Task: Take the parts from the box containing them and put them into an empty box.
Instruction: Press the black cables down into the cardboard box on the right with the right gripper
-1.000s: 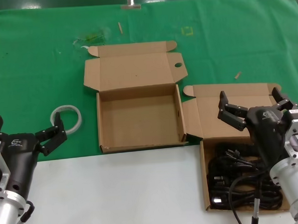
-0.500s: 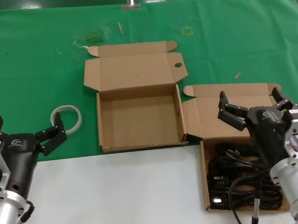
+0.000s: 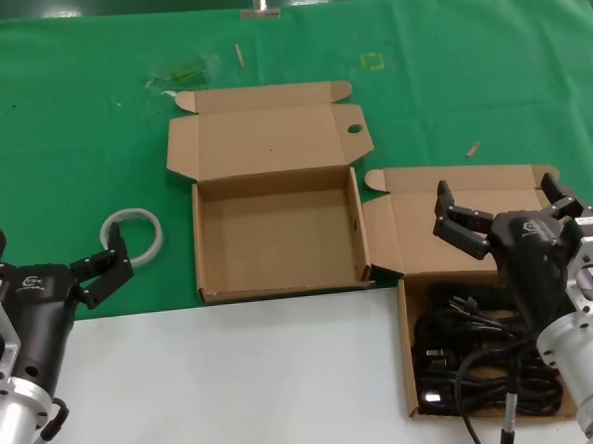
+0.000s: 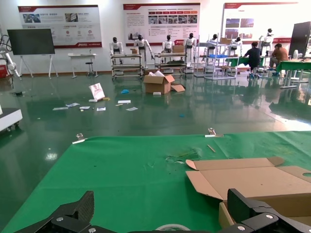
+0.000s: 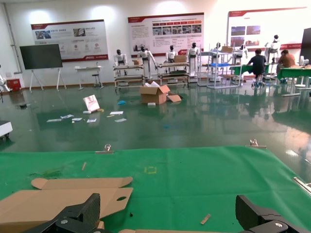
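Seen from the head camera, the table (image 3: 235,374) carries a green cloth (image 3: 64,145) over its far part and a bare white strip along the near edge. The empty box (image 3: 277,233) sits near the middle, its tray open and bare inside, with the hinged lid folded back flat toward 12 o'clock and a small round hole (image 3: 355,129) near the lid's right corner. At about 4 o'clock from it, with a side flap almost meeting its near right corner, lies the box containing them (image 3: 408,350), its lid likewise laid back toward 12 o'clock. The parts (image 3: 462,348) fill this tray as a tangle of black coiled cords and plugs, partly hidden by the arm above. The right gripper (image 3: 499,207) hangs over this box's lid and far rim, its jaws spread wide and holding nothing. The left gripper (image 3: 48,259) is at the near left, at about 8 o'clock from the empty box, jaws also spread wide and empty. Just beyond its right fingertip (image 3: 115,263) a white ring of tape (image 3: 133,234) lies on the cloth. In the left wrist view the lid of the empty box (image 4: 252,179) shows past the spread fingers (image 4: 77,213).
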Robot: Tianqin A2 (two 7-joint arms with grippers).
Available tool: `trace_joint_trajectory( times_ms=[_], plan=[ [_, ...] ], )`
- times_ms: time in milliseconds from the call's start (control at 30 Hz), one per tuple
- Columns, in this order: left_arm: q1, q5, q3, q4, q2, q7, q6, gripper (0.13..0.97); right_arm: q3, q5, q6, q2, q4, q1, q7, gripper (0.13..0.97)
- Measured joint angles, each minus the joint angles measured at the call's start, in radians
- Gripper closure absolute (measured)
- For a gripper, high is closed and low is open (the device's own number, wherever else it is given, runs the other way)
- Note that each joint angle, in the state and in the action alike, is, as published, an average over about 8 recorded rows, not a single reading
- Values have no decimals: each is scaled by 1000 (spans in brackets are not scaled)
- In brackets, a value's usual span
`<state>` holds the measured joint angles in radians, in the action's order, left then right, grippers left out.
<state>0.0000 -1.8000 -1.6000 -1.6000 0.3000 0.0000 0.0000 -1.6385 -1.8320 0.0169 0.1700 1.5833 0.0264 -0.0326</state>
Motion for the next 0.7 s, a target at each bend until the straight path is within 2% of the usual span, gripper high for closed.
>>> trace_joint_trajectory(
  times_ms=[167,367,700],
  plan=[
    [0,0,0,0,0,0,0,132,-22,-18,21,-1,-3,3,-4,129],
    [0,0,0,0,0,0,0,132,-89,-97,106,-3,7,-2,-40,129],
    [0,0,0,0,0,0,0,132,-108,-188,219,-4,85,-91,-147,129]
  ],
)
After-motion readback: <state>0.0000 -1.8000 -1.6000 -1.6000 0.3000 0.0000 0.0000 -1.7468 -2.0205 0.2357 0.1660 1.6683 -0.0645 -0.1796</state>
